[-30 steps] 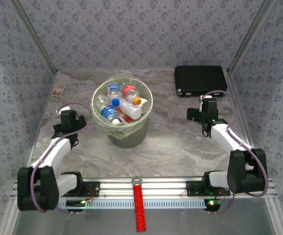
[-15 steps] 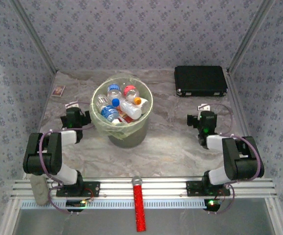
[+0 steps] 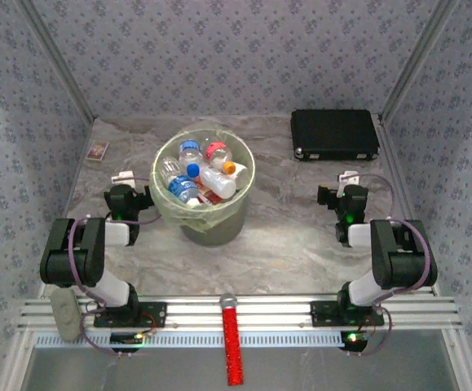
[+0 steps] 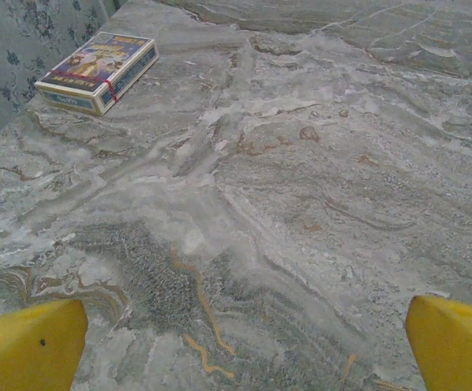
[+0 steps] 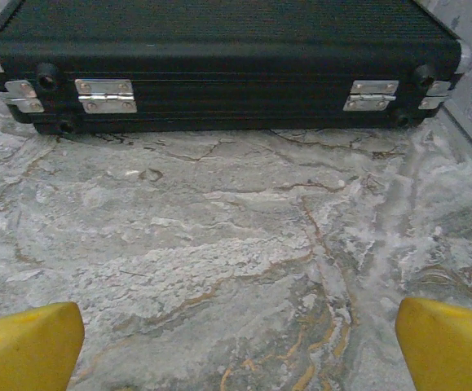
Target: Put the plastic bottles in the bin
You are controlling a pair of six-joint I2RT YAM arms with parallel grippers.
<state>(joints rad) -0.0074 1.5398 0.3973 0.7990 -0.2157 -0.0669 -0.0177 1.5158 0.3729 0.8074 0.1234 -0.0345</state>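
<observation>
The pale-green bin (image 3: 175, 213) stands mid-table and holds several plastic bottles (image 3: 201, 173), with blue, red, white and orange caps showing. My left gripper (image 3: 122, 180) sits low just left of the bin, pointing forward, away from its arm. In the left wrist view its yellow fingertips (image 4: 28, 346) are wide apart over bare marble, so the left gripper (image 4: 244, 342) is open and empty. My right gripper (image 3: 349, 181) rests at the right, in front of the black case. Its yellow fingertips (image 5: 447, 342) also stand wide apart, the right gripper (image 5: 240, 338) open with nothing in it.
A flat black case (image 3: 334, 134) (image 5: 219, 65) lies at the back right. A small cream-framed card box (image 3: 98, 151) (image 4: 97, 71) lies at the back left by the wall. A red stick with a grey tip (image 3: 231, 340) lies across the front rail.
Both arms have folded back toward their bases, from stretched out a second ago to tucked low now. The grippers hold nothing. Bin and bottles have not moved.
</observation>
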